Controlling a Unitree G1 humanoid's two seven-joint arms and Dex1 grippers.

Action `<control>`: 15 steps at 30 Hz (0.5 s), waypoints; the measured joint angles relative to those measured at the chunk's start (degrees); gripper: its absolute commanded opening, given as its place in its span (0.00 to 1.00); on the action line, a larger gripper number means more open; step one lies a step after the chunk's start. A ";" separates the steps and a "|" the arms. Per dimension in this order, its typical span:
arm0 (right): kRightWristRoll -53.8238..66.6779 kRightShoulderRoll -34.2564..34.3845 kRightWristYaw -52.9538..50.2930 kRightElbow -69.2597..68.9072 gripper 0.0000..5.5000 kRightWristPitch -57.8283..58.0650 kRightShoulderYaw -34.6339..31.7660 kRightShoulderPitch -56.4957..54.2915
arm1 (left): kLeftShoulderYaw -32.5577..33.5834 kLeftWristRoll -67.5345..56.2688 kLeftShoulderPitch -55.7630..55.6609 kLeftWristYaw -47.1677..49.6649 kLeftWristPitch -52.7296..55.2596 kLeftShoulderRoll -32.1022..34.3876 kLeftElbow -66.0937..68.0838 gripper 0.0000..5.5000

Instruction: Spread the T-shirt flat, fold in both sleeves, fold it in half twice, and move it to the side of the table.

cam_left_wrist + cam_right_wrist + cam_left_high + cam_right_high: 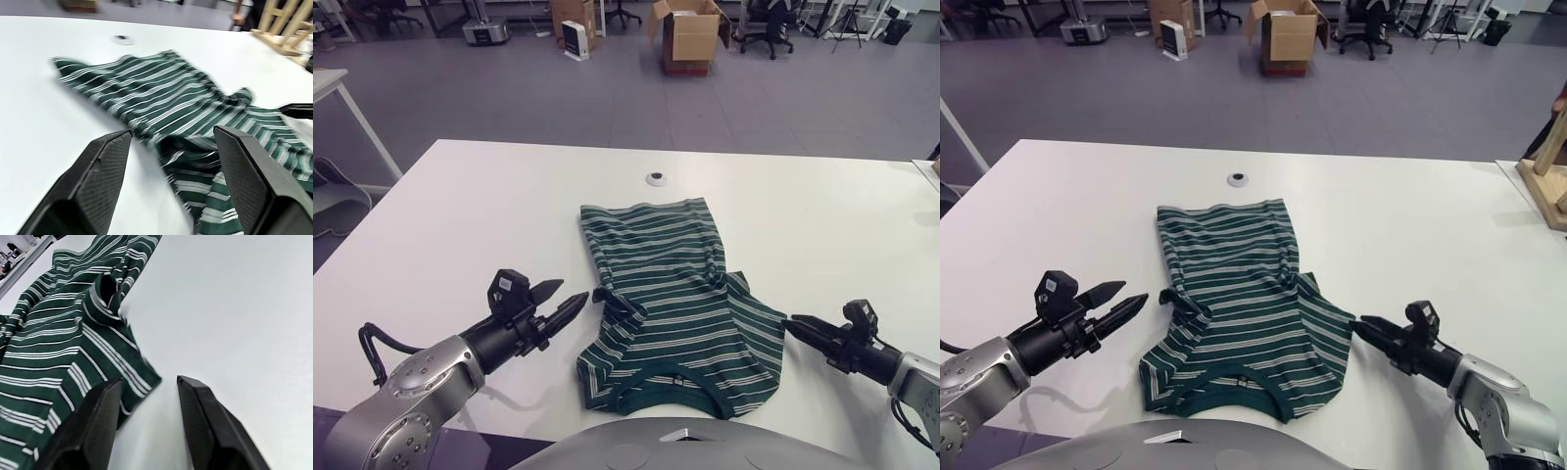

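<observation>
The limp, light T-shirt lies rumpled midway along the near edge of the counter. My left pincer and right pincer flank it, both open and empty. I'd pinch the sleeve hems, as I expect the cloth to drag.

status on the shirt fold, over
Both open, empty: left gripper and right gripper flank the T-shirt. Shirt rumpled, not yet flat. Small round cap beyond it, not in the way.

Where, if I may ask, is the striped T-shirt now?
In the left eye view the T-shirt lies on the table, near its front edge, between the left gripper and the right gripper.
</observation>
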 measured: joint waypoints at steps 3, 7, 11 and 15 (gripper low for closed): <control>2.08 2.42 -1.31 -1.09 0.23 1.26 -0.09 1.31 | 0.33 3.59 5.30 -0.99 -1.86 0.49 1.99 0.57; 4.03 5.01 -4.98 -3.23 0.10 3.47 -0.07 0.68 | -1.81 6.90 8.62 -4.84 -4.83 1.95 3.13 0.57; 6.47 5.81 -4.79 -5.74 0.00 5.11 0.03 0.86 | -6.42 10.40 11.30 -9.03 -6.97 4.21 3.25 0.57; 7.25 3.85 -0.69 -8.63 0.00 5.61 1.57 1.42 | -9.26 12.49 11.99 -10.55 -8.15 4.68 4.98 0.57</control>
